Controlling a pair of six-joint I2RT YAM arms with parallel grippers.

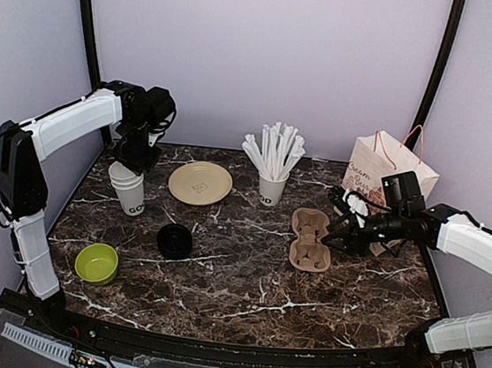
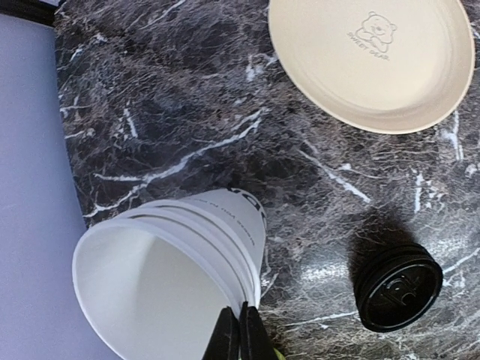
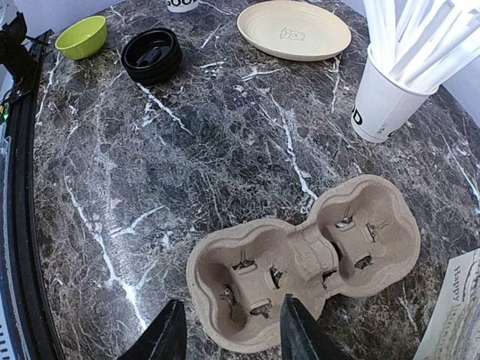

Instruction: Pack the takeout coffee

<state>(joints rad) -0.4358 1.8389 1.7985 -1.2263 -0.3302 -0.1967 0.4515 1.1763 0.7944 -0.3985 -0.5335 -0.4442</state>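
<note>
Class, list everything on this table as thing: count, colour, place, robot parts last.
paper cups: one nested stack, white, far left
lids: one stack, black, left of centre
plate: one, cream, far centre-left
bowl: one, lime green, near left
cup of straws: one, white, far centre
cup carrier: one, brown, right of centre
paper bag: one, cream, far right
left gripper: one, black, shut on the paper cups' rim
right gripper: one, black, part open above the cup carrier

Cream plate (image 2: 375,67), far centre: "SWEET BEAR" under a bear logo. Paper bag (image 3: 459,315), far right: "Happy" (the rest is cut off). White cup stack (image 1: 127,190), left: "GO".
</note>
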